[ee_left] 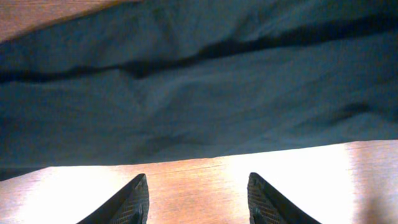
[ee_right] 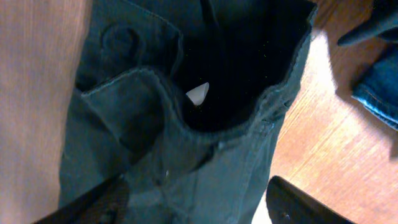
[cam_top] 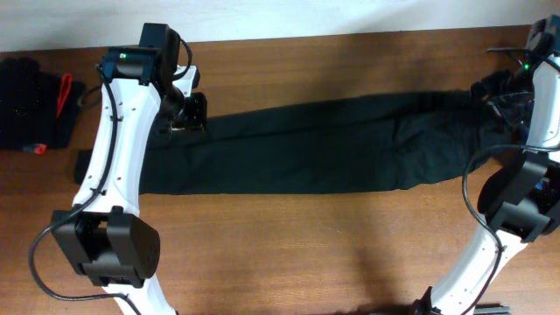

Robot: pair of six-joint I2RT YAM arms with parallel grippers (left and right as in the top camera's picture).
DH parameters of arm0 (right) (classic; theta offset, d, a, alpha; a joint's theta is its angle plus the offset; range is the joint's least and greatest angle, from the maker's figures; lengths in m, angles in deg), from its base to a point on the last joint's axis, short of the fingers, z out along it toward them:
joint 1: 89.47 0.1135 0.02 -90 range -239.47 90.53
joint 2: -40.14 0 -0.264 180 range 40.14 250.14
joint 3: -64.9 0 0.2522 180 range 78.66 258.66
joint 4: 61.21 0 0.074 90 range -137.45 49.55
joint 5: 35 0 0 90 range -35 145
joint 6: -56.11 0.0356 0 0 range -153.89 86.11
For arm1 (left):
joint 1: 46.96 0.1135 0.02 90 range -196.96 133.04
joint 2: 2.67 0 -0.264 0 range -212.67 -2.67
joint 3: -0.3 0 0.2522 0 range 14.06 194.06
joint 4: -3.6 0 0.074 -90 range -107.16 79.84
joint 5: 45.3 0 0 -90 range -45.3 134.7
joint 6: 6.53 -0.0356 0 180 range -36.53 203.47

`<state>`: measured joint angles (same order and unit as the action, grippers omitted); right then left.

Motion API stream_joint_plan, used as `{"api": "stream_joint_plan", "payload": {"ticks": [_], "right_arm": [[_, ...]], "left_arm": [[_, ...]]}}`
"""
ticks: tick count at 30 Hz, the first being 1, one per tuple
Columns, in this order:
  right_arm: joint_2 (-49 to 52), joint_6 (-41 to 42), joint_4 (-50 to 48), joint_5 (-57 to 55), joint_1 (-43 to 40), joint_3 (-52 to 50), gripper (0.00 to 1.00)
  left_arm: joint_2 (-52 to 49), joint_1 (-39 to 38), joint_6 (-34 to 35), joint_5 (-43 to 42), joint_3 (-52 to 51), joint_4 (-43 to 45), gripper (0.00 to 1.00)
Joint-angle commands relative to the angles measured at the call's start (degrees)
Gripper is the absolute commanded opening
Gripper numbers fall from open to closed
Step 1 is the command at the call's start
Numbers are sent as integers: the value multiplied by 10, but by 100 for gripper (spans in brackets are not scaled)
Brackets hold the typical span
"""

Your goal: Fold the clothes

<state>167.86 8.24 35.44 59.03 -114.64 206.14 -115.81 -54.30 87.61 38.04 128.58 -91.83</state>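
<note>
The long black jeans (cam_top: pixel 332 144) lie stretched across the table, legs to the left and waist to the right. My left gripper (cam_top: pixel 185 118) hangs over the leg ends. In the left wrist view it (ee_left: pixel 196 177) is open over bare wood, and the dark leg fabric (ee_left: pixel 199 93) lies just beyond the fingertips. My right gripper (cam_top: pixel 507 92) is at the waist. In the right wrist view it (ee_right: pixel 196 183) is open, its fingers straddling the gaping waistband (ee_right: pixel 211 140), one finger above the fabric and one over the wood. A white label (ee_right: pixel 199 93) shows inside.
A pile of black clothes (cam_top: pixel 31 101) with a red strap (cam_top: pixel 63 92) sits at the far left. Blue denim (ee_right: pixel 379 87) lies on the wood right of the waist, with another dark item (ee_right: pixel 373 28) beyond it. The table's back edge (cam_top: pixel 350 33) runs along the top.
</note>
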Motion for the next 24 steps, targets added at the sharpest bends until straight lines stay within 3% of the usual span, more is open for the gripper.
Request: {"api": "stream_joint_plan", "payload": {"ticks": [1,6,11,12,13,16,20,24], "right_arm": [[8,19,-7,1,4,-3,71],[12,78,-13,3,4,-3,72],[14,83,-24,3,5,-3,72],[14,84,-25,3,5,-3,80],[14,84,-27,3,5,-3,99],[14,83,-30,3,5,-3,99],[15,83,-28,3,5,-3,64],[15,83,-25,9,5,-3,59]], "left_arm": [[-1,0,-12,-4,-2,-2,51],[-1,0,-12,-4,-2,-3,51],[-1,0,-12,-4,-2,-4,51],[-1,0,-12,-4,-2,-4,51],[-1,0,-12,-4,-2,-4,51],[-1,0,-12,-4,-2,-2,51],[-1,0,-12,-4,-2,-3,51],[-1,0,-12,-4,-2,-4,51]]}}
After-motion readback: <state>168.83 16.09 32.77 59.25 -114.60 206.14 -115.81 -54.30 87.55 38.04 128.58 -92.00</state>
